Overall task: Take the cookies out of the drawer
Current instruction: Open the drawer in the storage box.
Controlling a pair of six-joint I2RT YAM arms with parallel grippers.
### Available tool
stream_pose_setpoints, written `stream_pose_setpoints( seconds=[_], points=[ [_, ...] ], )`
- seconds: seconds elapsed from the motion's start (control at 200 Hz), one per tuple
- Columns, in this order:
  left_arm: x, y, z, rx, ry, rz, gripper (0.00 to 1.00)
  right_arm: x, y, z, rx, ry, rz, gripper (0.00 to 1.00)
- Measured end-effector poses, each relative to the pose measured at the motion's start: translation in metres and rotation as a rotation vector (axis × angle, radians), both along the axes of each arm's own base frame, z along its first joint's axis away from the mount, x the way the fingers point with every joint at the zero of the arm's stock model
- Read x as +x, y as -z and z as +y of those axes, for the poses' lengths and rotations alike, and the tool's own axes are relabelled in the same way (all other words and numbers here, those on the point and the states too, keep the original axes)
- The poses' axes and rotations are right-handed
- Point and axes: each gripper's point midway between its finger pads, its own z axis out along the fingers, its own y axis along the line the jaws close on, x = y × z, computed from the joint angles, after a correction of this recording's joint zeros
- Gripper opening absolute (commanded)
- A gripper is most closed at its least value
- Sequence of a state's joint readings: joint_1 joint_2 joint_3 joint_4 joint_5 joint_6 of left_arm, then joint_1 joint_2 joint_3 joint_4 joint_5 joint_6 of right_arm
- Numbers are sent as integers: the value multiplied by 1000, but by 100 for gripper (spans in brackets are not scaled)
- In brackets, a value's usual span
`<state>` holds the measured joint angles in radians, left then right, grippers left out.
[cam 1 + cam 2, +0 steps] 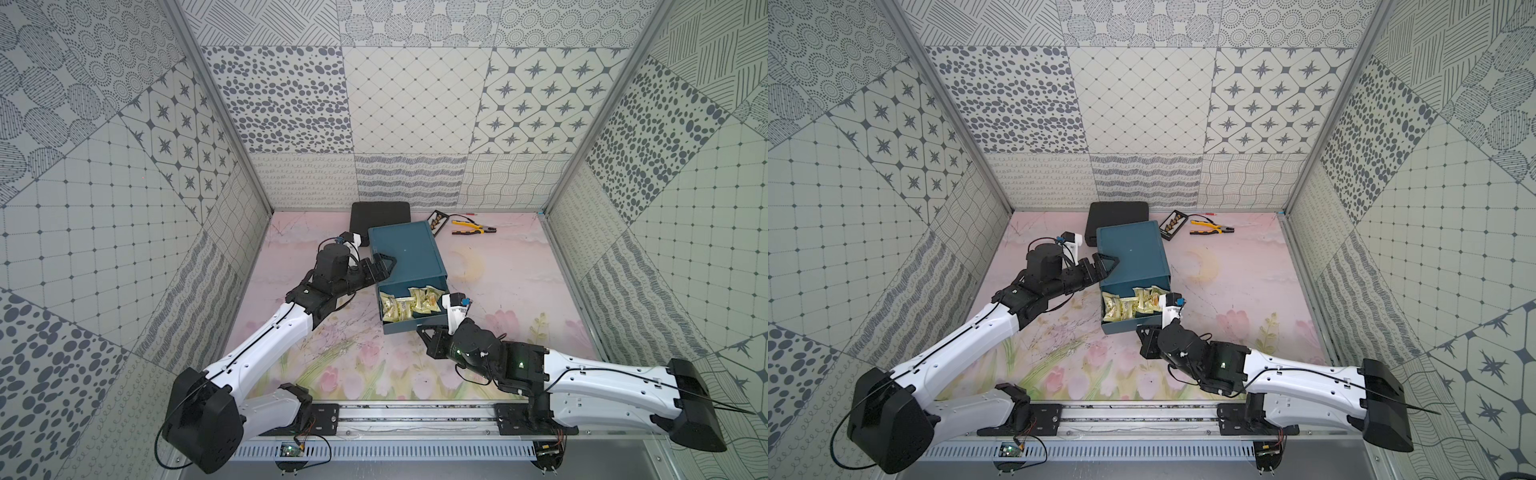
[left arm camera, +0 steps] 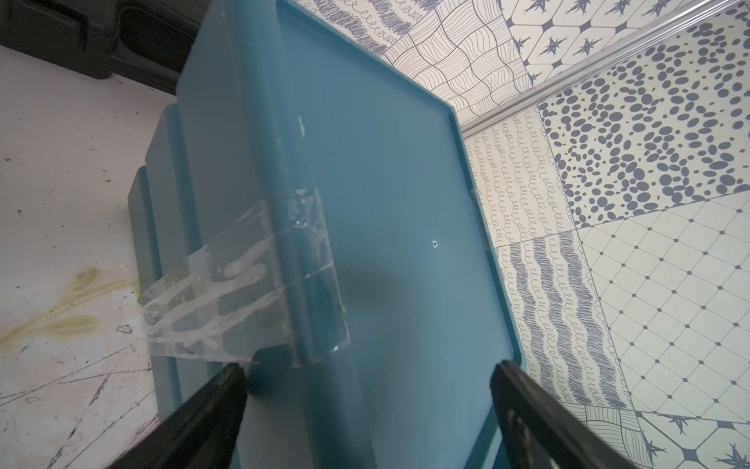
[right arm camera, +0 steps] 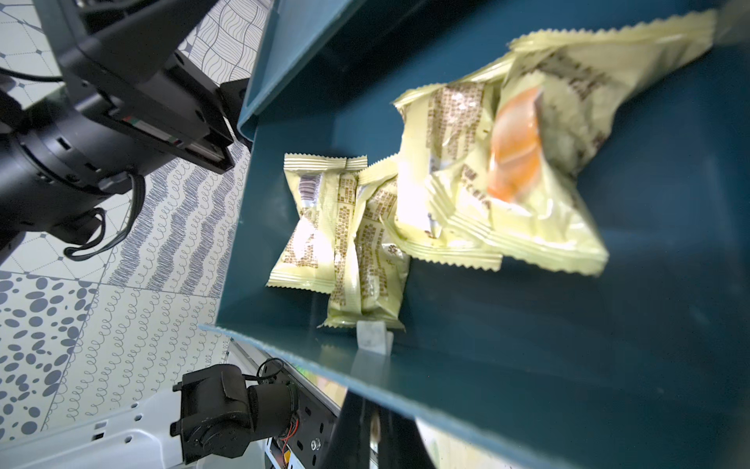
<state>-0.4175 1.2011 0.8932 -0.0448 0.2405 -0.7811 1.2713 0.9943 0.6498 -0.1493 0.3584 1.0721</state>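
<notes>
A teal box (image 1: 409,253) (image 1: 1133,253) (image 2: 406,203) lies mid-table with its drawer (image 1: 409,328) (image 1: 1125,326) pulled out toward the front. Several shiny gold cookies (image 1: 409,307) (image 1: 1129,307) (image 3: 446,195) lie heaped inside the drawer. My left gripper (image 1: 384,264) (image 1: 1106,262) (image 2: 369,381) is open and sits at the left edge of the box's top. My right gripper (image 1: 430,332) (image 1: 1148,332) (image 3: 375,430) is shut just outside the drawer's front wall. A thin pale strip shows between its fingers, in line with a white tape tab (image 3: 371,339) on that wall.
A black case (image 1: 380,216) stands behind the box at the back wall. A slim black tray (image 1: 438,220) of brown pieces and yellow-handled pliers (image 1: 473,227) lie at the back right. Clear tape (image 2: 243,284) is stuck across the box's left side.
</notes>
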Motion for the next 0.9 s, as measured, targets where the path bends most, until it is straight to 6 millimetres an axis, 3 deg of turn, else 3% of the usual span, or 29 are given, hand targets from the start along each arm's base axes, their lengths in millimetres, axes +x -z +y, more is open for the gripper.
stream_pose_setpoints(
  seconds=[0.22, 0.37, 0.585, 0.775, 0.901],
  points=[
    [0, 0, 0, 1, 0, 0, 98, -11, 3, 0, -17, -5, 0, 0],
    [1, 1, 0, 1, 0, 1, 98, -13, 4, -1, -23, 0, -3, 13],
    [1, -2, 0, -1, 0, -4, 98, -15, 5, -3, -40, 15, -6, 56],
    [0, -16, 3, -1, -11, -46, 98, -14, 0, -17, -94, 58, -22, 62],
    [-2, -26, 9, 6, -29, -85, 98, -8, -10, -39, -118, 130, -29, 64]
  ],
)
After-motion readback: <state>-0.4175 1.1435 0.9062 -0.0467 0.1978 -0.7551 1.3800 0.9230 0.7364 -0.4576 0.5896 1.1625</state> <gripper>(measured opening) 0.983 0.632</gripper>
